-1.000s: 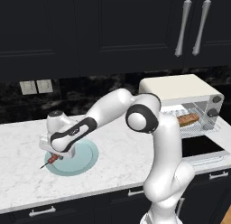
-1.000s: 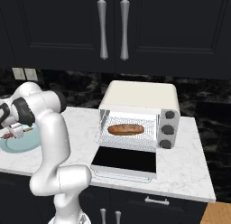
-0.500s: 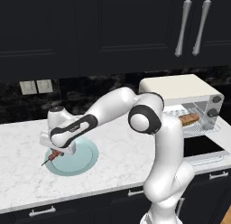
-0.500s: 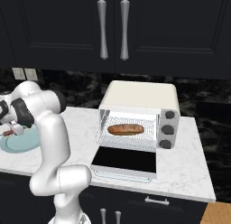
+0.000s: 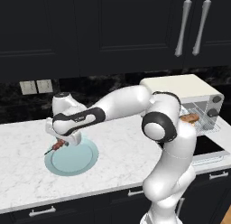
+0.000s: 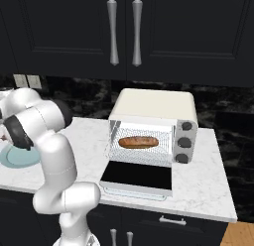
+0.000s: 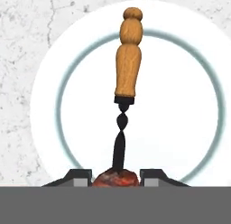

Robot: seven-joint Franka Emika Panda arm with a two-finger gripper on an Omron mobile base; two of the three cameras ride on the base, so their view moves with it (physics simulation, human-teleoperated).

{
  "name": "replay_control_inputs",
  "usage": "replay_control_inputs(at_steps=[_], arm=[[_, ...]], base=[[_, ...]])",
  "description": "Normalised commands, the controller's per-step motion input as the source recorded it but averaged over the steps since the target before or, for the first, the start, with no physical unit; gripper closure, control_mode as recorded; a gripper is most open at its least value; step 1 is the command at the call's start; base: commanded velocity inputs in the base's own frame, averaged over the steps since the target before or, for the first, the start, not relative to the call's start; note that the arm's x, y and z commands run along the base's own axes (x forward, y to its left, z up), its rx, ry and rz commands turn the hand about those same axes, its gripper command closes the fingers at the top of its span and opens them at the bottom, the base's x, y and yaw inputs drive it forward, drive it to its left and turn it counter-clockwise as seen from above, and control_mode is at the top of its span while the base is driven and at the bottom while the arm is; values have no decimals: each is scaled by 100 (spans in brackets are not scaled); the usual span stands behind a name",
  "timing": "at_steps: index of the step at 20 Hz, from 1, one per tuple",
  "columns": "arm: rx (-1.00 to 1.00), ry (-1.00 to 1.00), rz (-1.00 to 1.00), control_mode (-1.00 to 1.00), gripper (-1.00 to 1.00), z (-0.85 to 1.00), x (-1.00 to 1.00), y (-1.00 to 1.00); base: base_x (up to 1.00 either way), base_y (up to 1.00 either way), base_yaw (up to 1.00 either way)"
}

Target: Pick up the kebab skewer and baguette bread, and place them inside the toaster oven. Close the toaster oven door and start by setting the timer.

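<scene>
Pinching the thin dark kebab skewer with its reddish-brown meat chunks (image 7: 118,146), our two-finger gripper (image 7: 115,177) has its tips pressed in on a meat chunk from both sides, with the stick and its turned wooden handle (image 7: 127,56) running away toward 12 o'clock in the hand view. In the left base view the gripper (image 5: 61,142) sits at the round pale blue-rimmed plate (image 5: 85,157) on the white marble counter (image 5: 122,160), at about 10 o'clock from the arm's base, and the skewer (image 5: 55,147) pokes out toward 8 o'clock.

We judge the step in hand to be lifting the skewer clear and carrying it to the cream-white boxy toaster oven (image 6: 154,107), which stands well apart toward 3 o'clock. Its dark glass door (image 6: 139,176) lies folded down, and the golden-brown oblong baguette bread (image 6: 138,142) already rests on the wire rack (image 6: 119,153) inside.

To do this well, we should raise straight up first, since the grip is on soft meat near one end and the long handle may droop or swing. We should then swing slowly, keep the stick level, enter above the open door, and lay it beside the loaf rather than on it.
</scene>
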Motion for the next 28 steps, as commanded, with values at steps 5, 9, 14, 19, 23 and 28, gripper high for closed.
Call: replay_control_inputs(at_steps=[5, 9, 14, 19, 23, 28], arm=[[0, 0, -15, -100, 100, 37, -58, -73], [0, 0, -16, -100, 100, 30, -49, -76], [0, -1, -11, -100, 100, 31, -29, -87], [0, -1, -10, -100, 100, 14, -49, -91], [0, -4, -9, -100, 100, 3, -57, -81], [0, -3, -13, -100, 100, 28, -51, -71]], base=[[0, 0, 0], [0, 0, 0], [0, 0, 0], [0, 0, 0], [0, 0, 0], [0, 0, 0]])
